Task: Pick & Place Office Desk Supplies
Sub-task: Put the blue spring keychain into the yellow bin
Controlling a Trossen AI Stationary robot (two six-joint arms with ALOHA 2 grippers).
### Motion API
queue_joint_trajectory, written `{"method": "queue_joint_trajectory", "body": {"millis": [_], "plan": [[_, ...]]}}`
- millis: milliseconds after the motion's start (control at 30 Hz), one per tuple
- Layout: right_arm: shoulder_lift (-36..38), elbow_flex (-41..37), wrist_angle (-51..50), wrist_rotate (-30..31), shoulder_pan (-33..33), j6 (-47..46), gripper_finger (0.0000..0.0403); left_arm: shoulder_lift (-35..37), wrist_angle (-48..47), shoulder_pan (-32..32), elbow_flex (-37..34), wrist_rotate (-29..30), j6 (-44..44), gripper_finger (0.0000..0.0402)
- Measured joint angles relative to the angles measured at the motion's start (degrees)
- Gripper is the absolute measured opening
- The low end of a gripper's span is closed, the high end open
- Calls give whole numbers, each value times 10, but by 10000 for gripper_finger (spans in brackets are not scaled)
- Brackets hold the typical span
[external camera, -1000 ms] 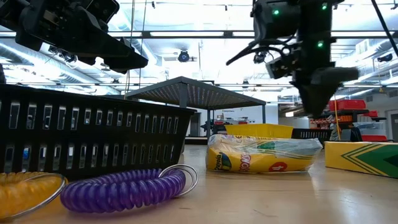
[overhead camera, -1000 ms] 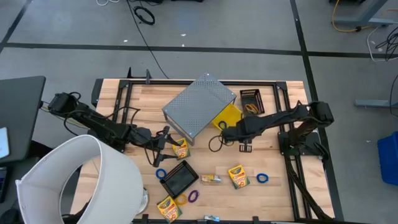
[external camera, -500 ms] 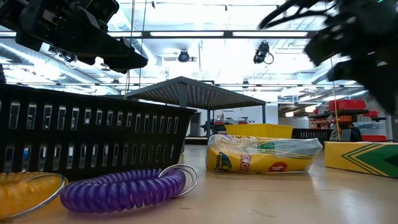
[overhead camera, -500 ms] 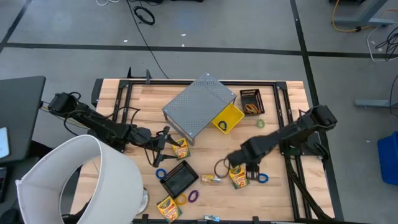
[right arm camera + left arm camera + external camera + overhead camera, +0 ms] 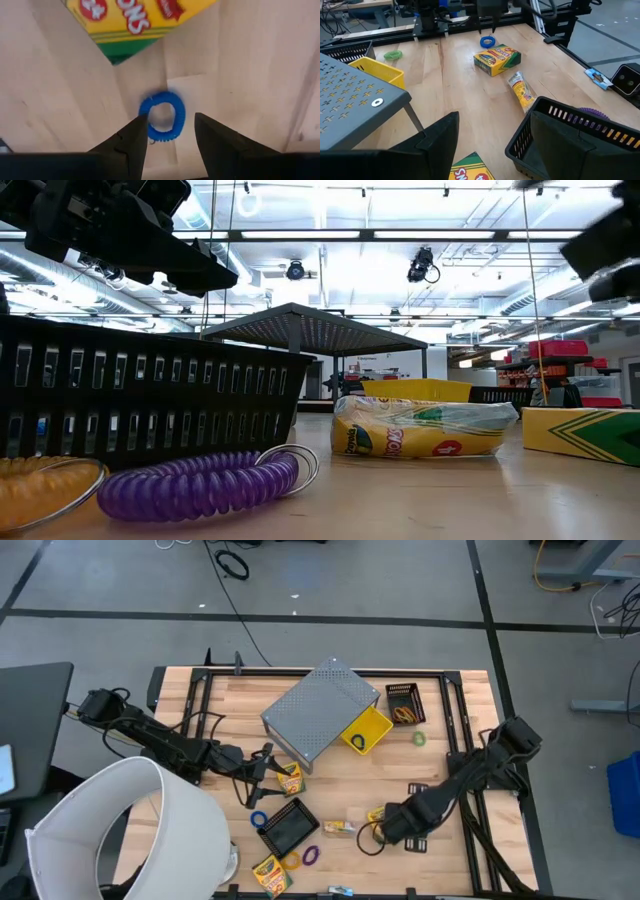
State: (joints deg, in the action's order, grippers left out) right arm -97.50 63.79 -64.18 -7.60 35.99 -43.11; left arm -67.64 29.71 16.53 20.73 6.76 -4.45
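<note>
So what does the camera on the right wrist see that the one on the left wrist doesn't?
Only the right wrist view looks straight down between the right end effector's open fingers, which straddle the blue loop. Only the left wrist view shows the yellow bin, the green loop, the crayon packet, the black basket and the grey perforated cover. Both show the blue loop and the crayon box beside it.
</note>
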Motion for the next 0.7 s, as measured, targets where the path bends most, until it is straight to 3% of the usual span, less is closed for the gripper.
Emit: {"method": "queue_joint_trajectory", "body": {"millis": [267,533,700], "plan": [[-9,-66,19,-6,23,-22,169,0,1,0,0,0,-2,250],[-5,-138,145,-25,24,-29,168,0,1,0,0,0,-2,250],[-4,-151,148,-12,23,-40,131,0,1,0,0,0,-1,250]]}}
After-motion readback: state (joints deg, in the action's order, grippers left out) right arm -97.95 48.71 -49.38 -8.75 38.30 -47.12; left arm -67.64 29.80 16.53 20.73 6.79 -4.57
